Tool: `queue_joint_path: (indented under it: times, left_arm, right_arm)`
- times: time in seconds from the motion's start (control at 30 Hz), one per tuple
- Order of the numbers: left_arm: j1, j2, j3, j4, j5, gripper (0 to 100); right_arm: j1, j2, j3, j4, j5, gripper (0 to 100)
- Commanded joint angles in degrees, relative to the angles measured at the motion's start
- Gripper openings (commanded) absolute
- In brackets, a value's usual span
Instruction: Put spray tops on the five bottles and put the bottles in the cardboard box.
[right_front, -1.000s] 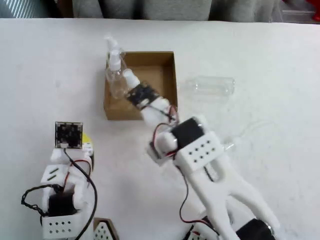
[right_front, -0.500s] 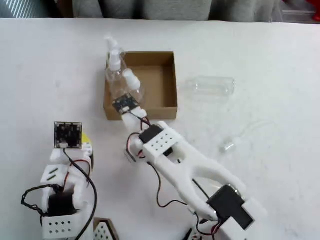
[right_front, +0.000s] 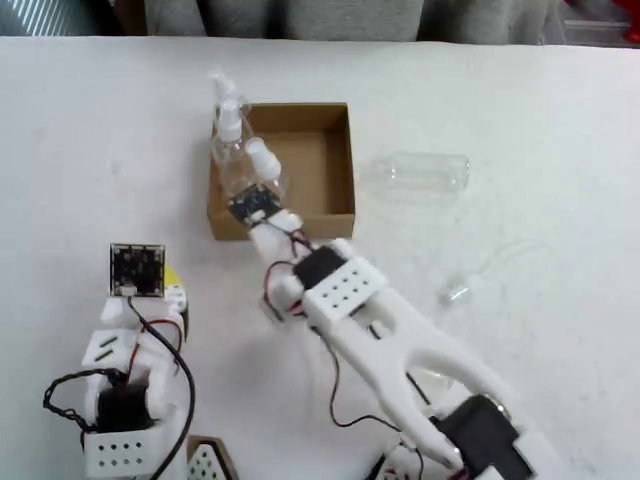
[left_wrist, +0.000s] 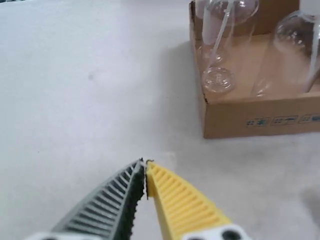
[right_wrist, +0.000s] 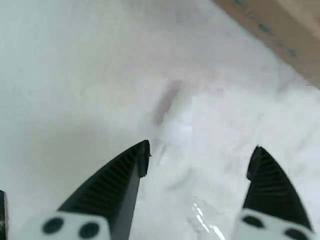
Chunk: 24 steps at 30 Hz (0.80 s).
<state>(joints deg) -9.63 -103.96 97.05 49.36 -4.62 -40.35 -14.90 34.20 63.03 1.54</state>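
Observation:
The cardboard box (right_front: 335, 165) sits mid-table. Three clear bottles with white spray tops (right_front: 262, 160) stand along its left side. In the left wrist view the box (left_wrist: 260, 115) holds the clear bottles (left_wrist: 292, 55). One bare bottle (right_front: 420, 172) lies on its side to the right of the box. A loose spray top (right_front: 458, 292) with its tube lies nearer the front. My right arm (right_front: 340, 290) reaches to just before the box's front wall. My right gripper (right_wrist: 200, 155) is open over bare table, with the box corner (right_wrist: 280, 25) beyond. My left gripper (left_wrist: 145, 167) is shut and empty, low at the front left (right_front: 168, 283).
The table (right_front: 520, 100) is white, with free room at its right and far left. Grey chair backs (right_front: 280, 15) line the far edge. A small cardboard piece (right_front: 210, 458) lies by the left arm's base.
My right arm drew back from over the box to the table in front of it. The spray-topped bottle it was next to stays in the box. The left arm kept still.

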Motion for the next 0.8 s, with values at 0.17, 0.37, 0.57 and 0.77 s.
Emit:
queue_joint_path:
  times: [0.17,0.37,0.57,0.77]
  left_arm:
    - [7.7,-0.5,-6.4,5.1,7.6,3]
    - [13.4,-0.3,-12.6,9.8,7.7,3]
    - [15.0,6.5,-17.1,7.0,8.2,3]
    - [19.4,31.4,-29.5,6.7,16.4,3]
  right_arm:
    - [17.4,-12.9,0.4,5.2,1.7,5.7]
    - [23.9,-13.6,0.5,5.1,1.8,4.5]
    - [28.4,-13.4,0.9,1.9,1.8,4.4]
    - [29.8,-13.3,2.6,-0.2,1.8,4.5]
